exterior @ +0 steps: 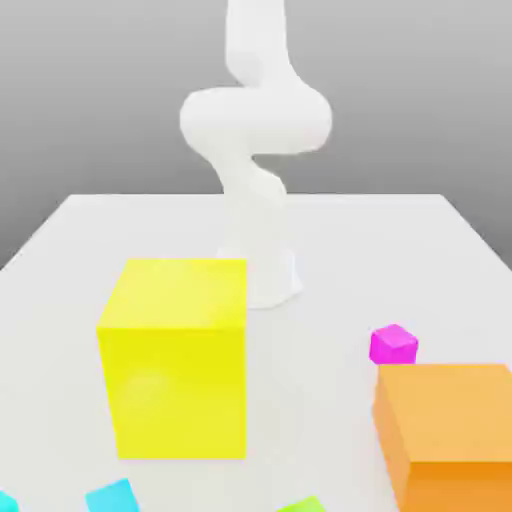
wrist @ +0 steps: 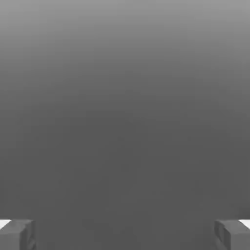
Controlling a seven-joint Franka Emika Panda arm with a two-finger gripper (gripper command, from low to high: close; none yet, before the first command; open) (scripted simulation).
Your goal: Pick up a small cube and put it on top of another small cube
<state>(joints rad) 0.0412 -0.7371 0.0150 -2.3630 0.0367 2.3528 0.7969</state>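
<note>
The task stood at its very start: nothing had been picked up. The tool (wrist: 125,234) was released, its two grey fingertips (wrist: 17,234) standing wide apart at the edges of the hand view with only blank grey between them and nothing held.

The small cube (exterior: 393,344), a tiny magenta one, sat on the white tabletop (exterior: 90,240) well below and away from the tool, just beside the far top edge of the big orange cube (exterior: 450,430); whether the two touched could not be told. A big yellow cube (exterior: 178,355) stood in front of the arm's base. At the near edge of the exterior view lay a small cyan cube (exterior: 112,496), a small green cube (exterior: 305,505) and a sliver of another cyan piece, all far from the tool.

The next move, by judgement, called for bringing the tool down over the magenta cube, straddling it with the fingers and keeping clear of the orange cube's wall close by. The cube's small size would leave little margin for centring. Which small cube should serve as the base remained to be chosen.

The white arm (exterior: 255,150) rose from its base, folded back on itself in an elbow and ran out of the top of the exterior view, so the hand hung high. The hand view's plain grey backdrop suggested the tool faced outward rather than down at the tabletop.
</note>
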